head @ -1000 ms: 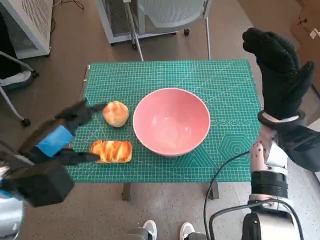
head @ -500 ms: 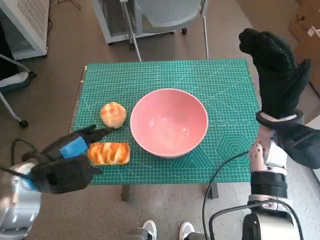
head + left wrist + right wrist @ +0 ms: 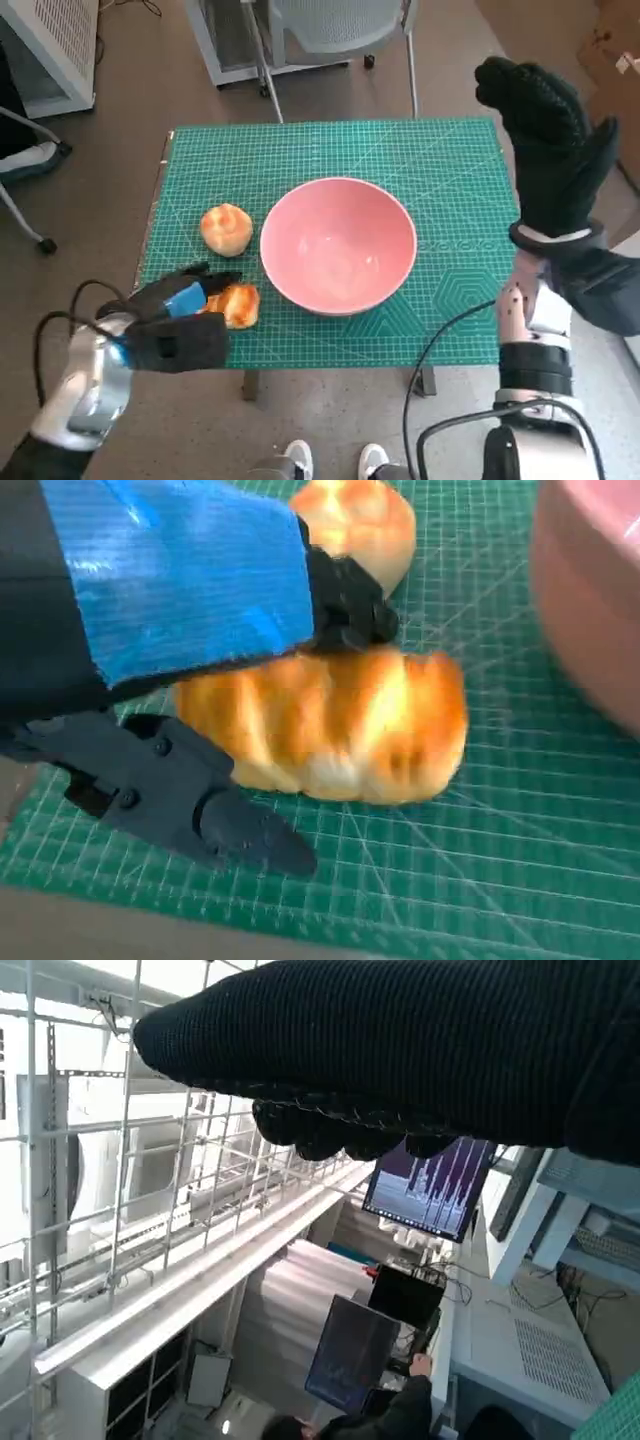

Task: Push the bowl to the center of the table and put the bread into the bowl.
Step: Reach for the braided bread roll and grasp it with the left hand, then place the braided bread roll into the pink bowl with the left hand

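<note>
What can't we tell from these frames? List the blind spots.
- Long bread loaf: head view, the left hand covers most of it.
- Grip on the loaf: left wrist view, the blue-taped back hides the contact, so whether the fingers have closed is unclear.
- Right hand: raised beside the table; its wrist view faces the room, fingers fill the top.
- Bowl: left wrist view, cut off by the edge.

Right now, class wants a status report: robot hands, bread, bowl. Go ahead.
Left robot hand over the long bread, grip unconfirmed. Right robot hand raised, holding nothing. Pink bowl mid-table, no bread inside. Round bun beside it.
</note>
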